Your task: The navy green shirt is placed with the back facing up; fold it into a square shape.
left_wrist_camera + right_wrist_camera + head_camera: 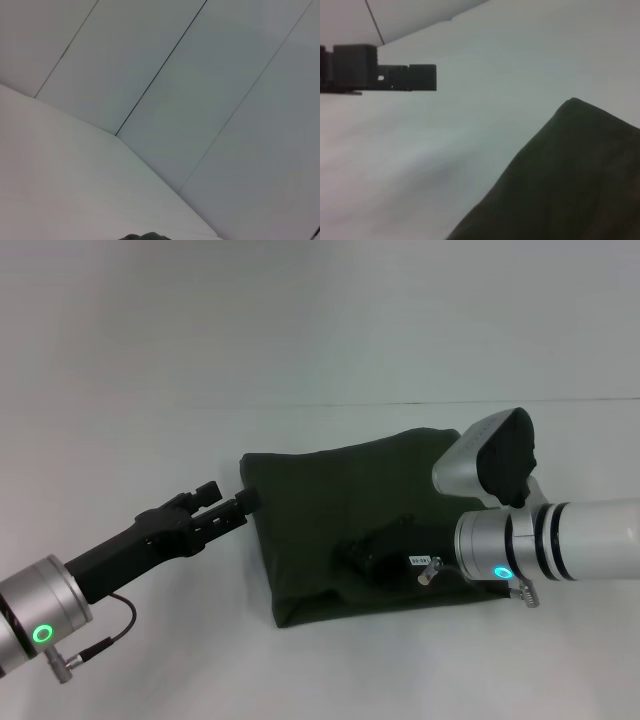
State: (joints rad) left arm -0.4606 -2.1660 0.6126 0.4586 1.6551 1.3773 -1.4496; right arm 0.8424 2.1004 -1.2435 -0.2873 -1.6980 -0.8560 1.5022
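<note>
Since the navy green shirt (pixel 350 530) is already down to a roughly rectangular bundle on the white counter (pixel 150 390), most of what can go wrong now is the fold getting undone, imo.

Using the shirt as the landmark: the left gripper (pixel 243 504) is right at its left edge, near the far-left corner. Its tips sit against the cloth there, but it's open, not pinching the fabric. The left wrist view shows no shirt, just counter, wall and a bit of the gripper at the bottom, so no help. If it does get hold of a layer and the arm pulls away from the shirt, that corner drags out and the left side opens up again.

The right gripper (pixel 375 562) is over the shirt's near-middle, dark against dark cloth, with the arm's big wrist housing blocking the near-right part. It's shut, but I can't tell if it's clamped on anything. The right wrist view shows a shirt corner (pixel 572 102) sticking up a bit with bare counter past it and the other arm's gripper farther off.

Risks as I see them:
- soft knit snagging on the right gripper when it lifts, peeling the top layer up
- the near edge already looks a bit slanted versus the far edge, so any more tugging makes it less square
- both arms pulling opposite ways would stretch the bundle wide

It's also wider than deep, so it may need another fold.
</note>
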